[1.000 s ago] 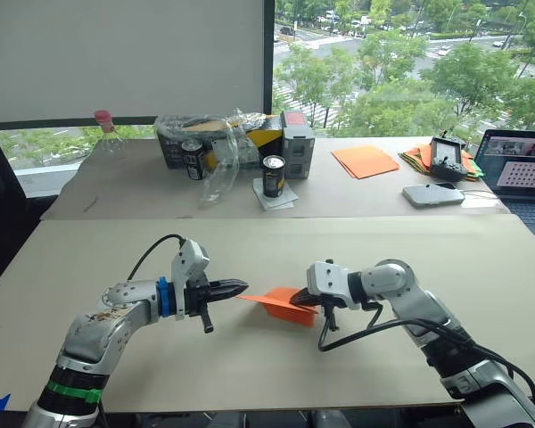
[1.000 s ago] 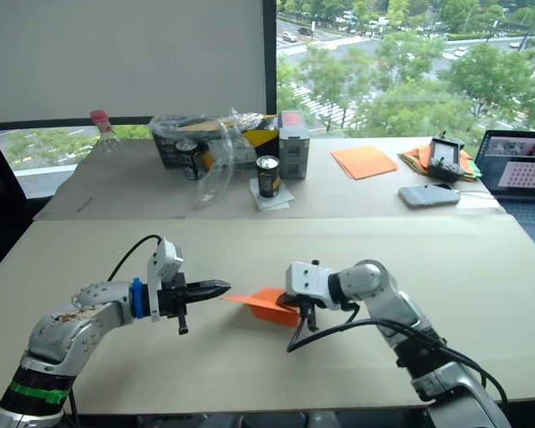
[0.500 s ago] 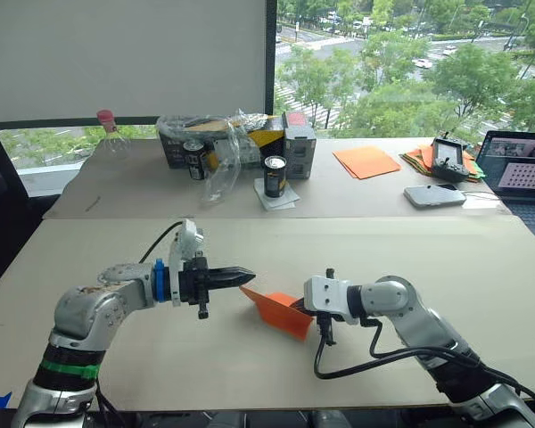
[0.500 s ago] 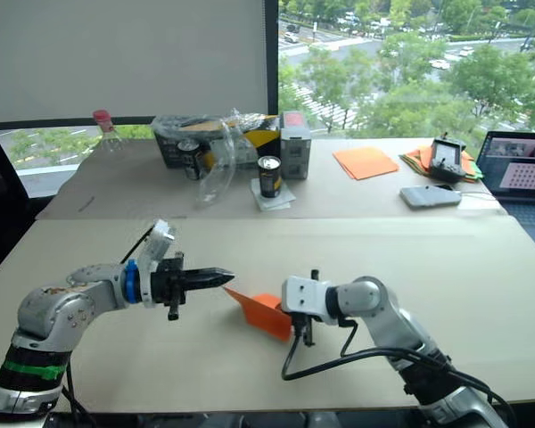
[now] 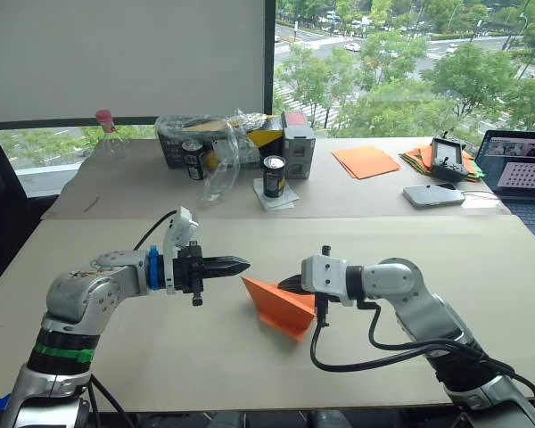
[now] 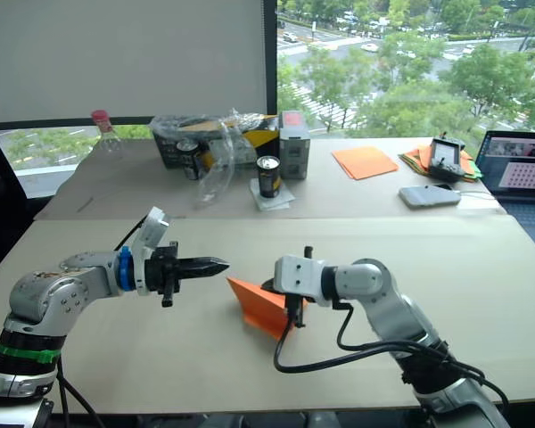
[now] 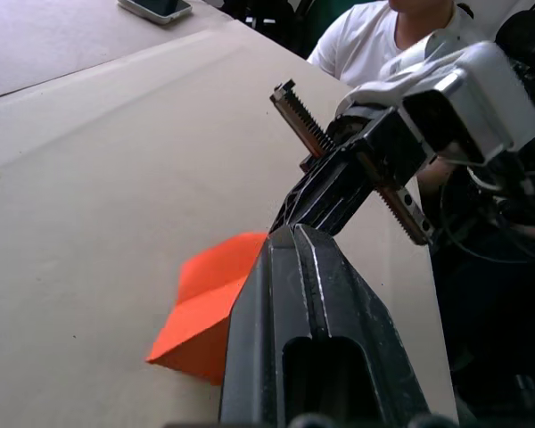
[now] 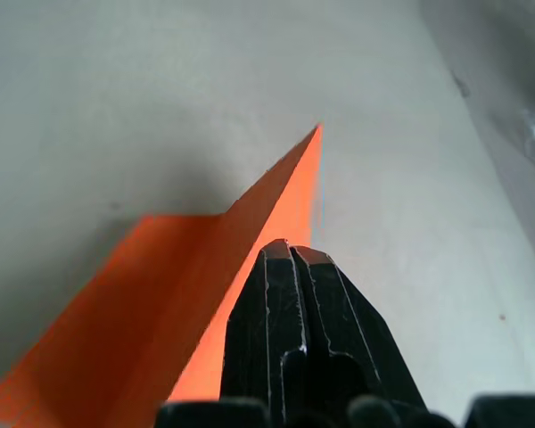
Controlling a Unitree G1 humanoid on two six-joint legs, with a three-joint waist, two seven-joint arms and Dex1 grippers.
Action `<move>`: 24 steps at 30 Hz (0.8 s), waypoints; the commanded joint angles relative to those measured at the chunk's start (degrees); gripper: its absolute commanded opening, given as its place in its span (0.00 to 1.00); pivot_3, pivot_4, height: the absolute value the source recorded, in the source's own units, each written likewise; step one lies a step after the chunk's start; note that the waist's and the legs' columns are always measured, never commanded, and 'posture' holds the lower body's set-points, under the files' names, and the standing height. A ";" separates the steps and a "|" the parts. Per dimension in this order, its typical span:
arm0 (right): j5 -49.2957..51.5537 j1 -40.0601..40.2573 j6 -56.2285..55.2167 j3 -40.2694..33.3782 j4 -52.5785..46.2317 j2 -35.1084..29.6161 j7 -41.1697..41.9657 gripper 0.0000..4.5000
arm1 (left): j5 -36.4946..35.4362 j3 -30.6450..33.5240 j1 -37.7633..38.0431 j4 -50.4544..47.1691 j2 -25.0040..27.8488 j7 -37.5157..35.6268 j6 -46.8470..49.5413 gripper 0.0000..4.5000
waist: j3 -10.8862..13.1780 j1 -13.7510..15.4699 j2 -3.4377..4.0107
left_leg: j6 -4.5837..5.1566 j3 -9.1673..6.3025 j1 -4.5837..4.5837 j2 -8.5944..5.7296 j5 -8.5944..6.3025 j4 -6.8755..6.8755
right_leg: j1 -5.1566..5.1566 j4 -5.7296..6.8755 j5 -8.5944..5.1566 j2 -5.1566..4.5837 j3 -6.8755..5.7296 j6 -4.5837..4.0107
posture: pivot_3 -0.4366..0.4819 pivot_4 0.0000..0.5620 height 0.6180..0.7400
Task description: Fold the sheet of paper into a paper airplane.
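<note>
Two grippers meet over one plane, and the gap between them decides what I do next. At left of centre in the head view, my left gripper [image 5: 234, 264] has its fingers pressed together on nothing, tips aimed toward the right of the frame. Just past them, low in the middle of the frame, sits the plane [image 5: 278, 305], an orange wedge resting on the table [image 5: 357, 241] with one fold standing up. Its sharp end points at my left tips, near them but apart; its long axis runs from that point down and right to a broad tail. Right of it, my right gripper [image 5: 292, 284] is shut on nothing beside the plane's raised edge, so that arm does not have it, and the left one is also free, a short reach away.

The left wrist view shows the plane's flat underside lying on the table and a person in a white shirt beyond the right arm. The right wrist view shows the upright fold [image 8: 276, 201] running past my closed fingers to its tip.
</note>
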 commanded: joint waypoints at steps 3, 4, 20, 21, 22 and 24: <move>2.42 2.06 3.58 -0.07 -3.90 -1.21 0.81 0.01 | 3.66 -3.79 -5.09 4.03 -1.77 -3.26 -4.11 0.00 | 0.00 0.49 -0.01 | 0.01 -0.01 -0.03 -0.02 0.00 0.06 | 0.02 0.00 0.00 -0.01 -0.03 0.00 | 0.48 0.27 0.43; 2.30 2.66 3.68 0.21 -4.09 -1.32 0.62 0.01 | 4.13 -4.21 -5.94 4.97 -2.08 -3.80 -4.58 0.00 | 0.00 0.48 -0.01 | 0.01 -0.02 -0.03 -0.02 0.00 0.07 | 0.02 0.00 0.00 -0.01 -0.04 0.00 | 0.48 0.27 0.43; 19.77 14.45 29.41 -12.12 -20.98 0.54 -8.38 0.14 | 10.70 -7.53 -13.76 15.44 -4.66 -11.14 -10.50 0.00 | 0.01 0.10 -0.02 | 0.06 -0.01 -0.07 -0.02 -0.02 0.08 | 0.01 -0.01 0.00 -0.03 0.00 0.01 | 0.48 0.27 0.43; 20.39 15.29 30.17 -13.15 -21.82 0.48 -9.23 0.20 | 10.80 -7.45 -13.68 15.48 -4.54 -11.39 -10.52 0.00 | 0.01 0.09 -0.02 | 0.06 -0.02 -0.07 -0.02 -0.02 0.08 | 0.01 -0.01 0.00 -0.03 -0.01 0.01 | 0.48 0.27 0.43; 19.55 16.17 30.01 -14.13 -22.22 0.34 -11.06 0.28 | 10.96 -7.42 -13.46 15.47 -4.24 -11.69 -10.55 0.00 | 0.01 0.08 -0.02 | 0.06 -0.02 -0.06 -0.02 -0.02 0.07 | 0.01 -0.01 0.00 -0.03 0.00 0.01 | 0.48 0.27 0.43; 17.64 17.12 29.21 -14.74 -22.53 -0.51 -13.68 0.43 | 11.23 -7.36 -13.11 15.43 -3.90 -12.12 -10.60 0.00 | 0.01 0.02 -0.01 | 0.05 -0.02 -0.06 -0.02 -0.02 0.07 | 0.01 0.00 0.00 -0.02 -0.01 0.01 | 0.48 0.27 0.43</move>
